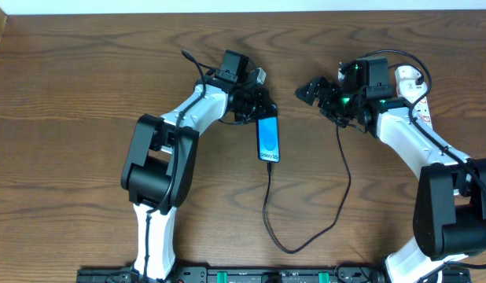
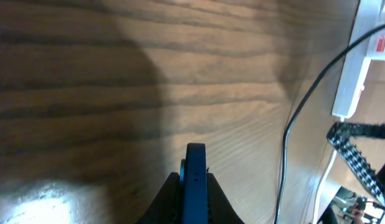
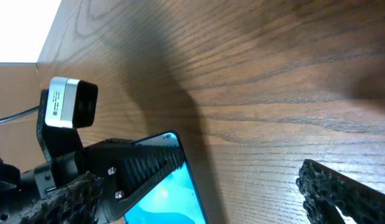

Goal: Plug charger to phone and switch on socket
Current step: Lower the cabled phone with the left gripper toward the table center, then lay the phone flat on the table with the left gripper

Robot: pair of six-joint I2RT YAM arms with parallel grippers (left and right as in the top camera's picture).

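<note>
The phone (image 1: 268, 138), its blue screen lit, is at the table's middle, its far end held in my shut left gripper (image 1: 255, 106). In the left wrist view it shows edge-on (image 2: 195, 177) between the fingers. The black charger cable (image 1: 268, 204) runs from the phone's near end, loops toward the front and goes up to the right arm. It also shows in the left wrist view (image 2: 291, 124). My right gripper (image 1: 318, 98) is open and empty, to the right of the phone and apart from it. The white socket strip (image 2: 357, 62) with a red marking lies beyond the cable.
In the right wrist view the phone screen (image 3: 174, 193) lies under the left gripper's black finger (image 3: 142, 165), with the left wrist camera (image 3: 71, 102) behind it. The table's far edge (image 3: 49, 37) is close beyond. Bare wood (image 1: 70, 118) lies to the left.
</note>
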